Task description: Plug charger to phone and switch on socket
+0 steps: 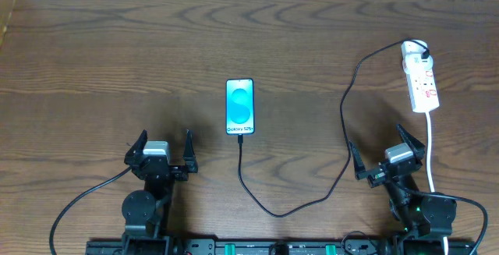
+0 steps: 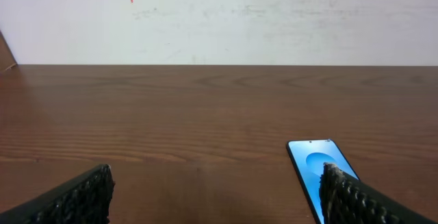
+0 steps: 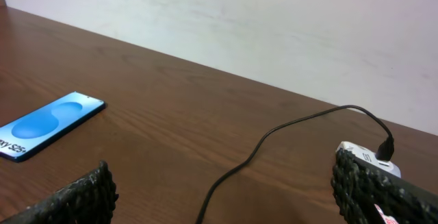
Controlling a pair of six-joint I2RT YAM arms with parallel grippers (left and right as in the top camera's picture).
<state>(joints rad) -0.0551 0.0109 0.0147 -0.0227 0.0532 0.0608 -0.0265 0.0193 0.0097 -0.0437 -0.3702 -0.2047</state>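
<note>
The phone (image 1: 240, 107) lies flat mid-table with its blue screen lit; it also shows in the left wrist view (image 2: 311, 162) and the right wrist view (image 3: 51, 125). The thin black charger cable (image 1: 343, 130) runs from the phone's near end in a loop to its plug in the white socket strip (image 1: 419, 76) at the far right; the cable (image 3: 274, 138) and strip (image 3: 363, 152) show in the right wrist view. My left gripper (image 1: 160, 150) is open and empty, left of the phone. My right gripper (image 1: 387, 157) is open and empty, near the strip.
The strip's thick white cord (image 1: 431, 150) runs down the right side past my right arm. A pale wall (image 2: 219, 18) stands behind the table's far edge.
</note>
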